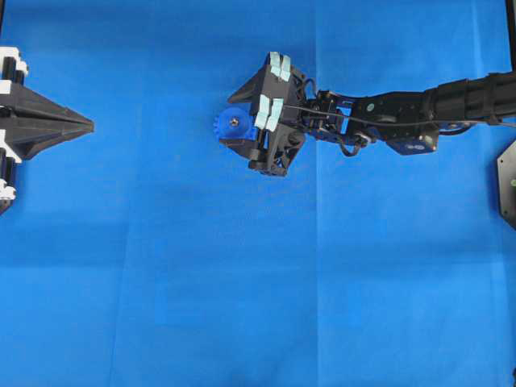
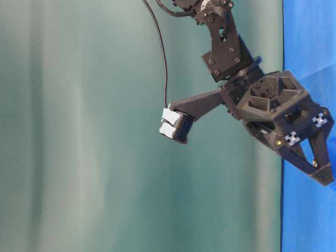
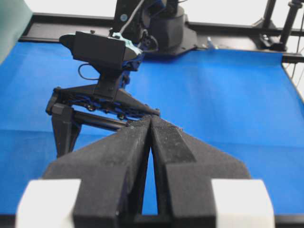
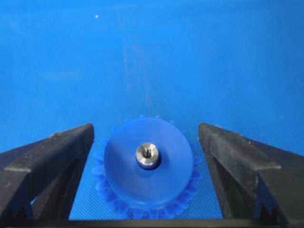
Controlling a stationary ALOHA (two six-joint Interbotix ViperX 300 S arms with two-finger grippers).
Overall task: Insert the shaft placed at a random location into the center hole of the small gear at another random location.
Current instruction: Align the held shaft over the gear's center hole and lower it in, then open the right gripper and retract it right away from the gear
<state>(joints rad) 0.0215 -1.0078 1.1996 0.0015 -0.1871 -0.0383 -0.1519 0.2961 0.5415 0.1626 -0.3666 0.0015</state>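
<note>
Right gripper (image 4: 145, 142) fingers spread wide, grasping nothing; shaft (image 4: 147, 155) sits upright in gear (image 4: 147, 166) center hole. Insertion looks done. Left gripper (image 3: 150, 124) clenched, idle.

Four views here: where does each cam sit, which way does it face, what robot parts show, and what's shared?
Overhead: above, facing straight down on the blue cloth table; left gripper, right gripper over the bright blue plastic gear.
Table-level: low side view; only the left gripper, jaws closed.
Left wrist: looks along its closed fingers toward the right arm.
Right wrist: looks down between its fingers at the gear with the silvery metal shaft in its hub.
Shared: overhead and right wrist both show shaft in gear.
</note>
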